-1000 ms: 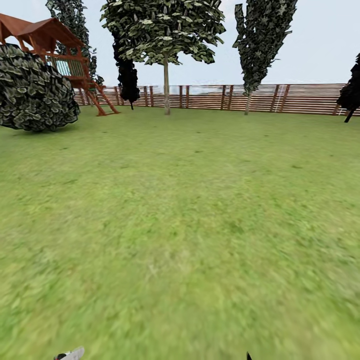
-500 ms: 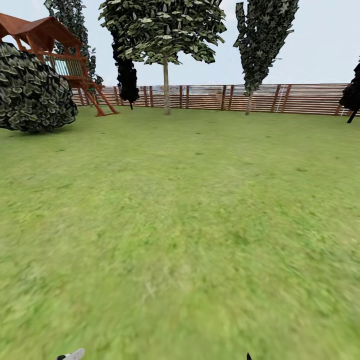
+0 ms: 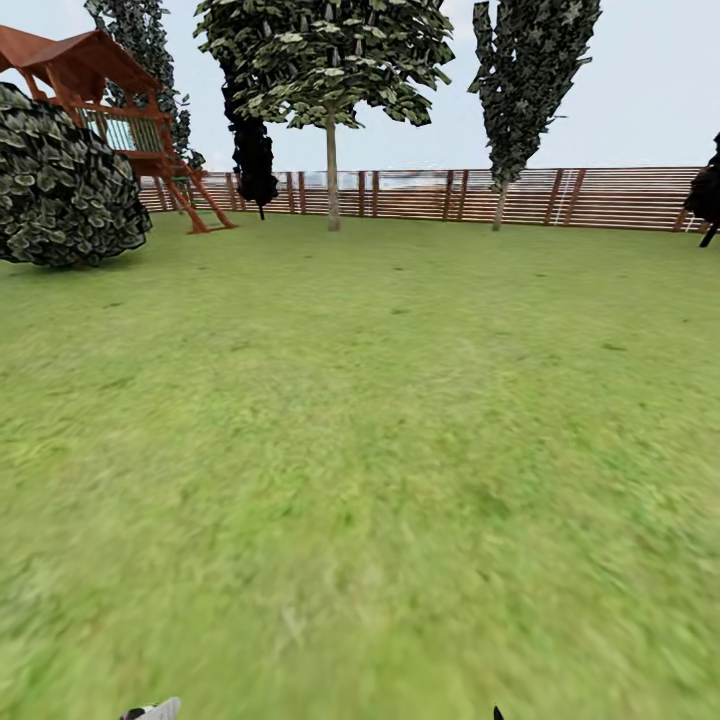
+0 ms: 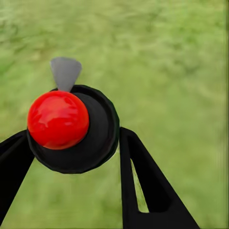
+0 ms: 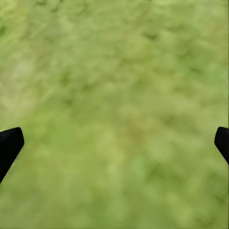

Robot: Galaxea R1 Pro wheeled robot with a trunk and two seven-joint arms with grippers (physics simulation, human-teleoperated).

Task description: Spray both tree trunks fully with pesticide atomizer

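The left gripper (image 4: 71, 157) is pointed down at the grass (image 3: 380, 420), its fingers (image 4: 148, 191) clamped on the atomizer (image 4: 71, 129), seen end-on with a red cap. The right gripper (image 5: 114, 143) is held over bare grass, fingers wide apart. Several trees (image 3: 330, 60) are seen far ahead by the fence (image 3: 600, 198).

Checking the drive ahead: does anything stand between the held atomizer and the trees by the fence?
Nothing visible does. Open lawn runs from the atomizer in the left end effector to the trees at the fence; the round bush stands off to the left.
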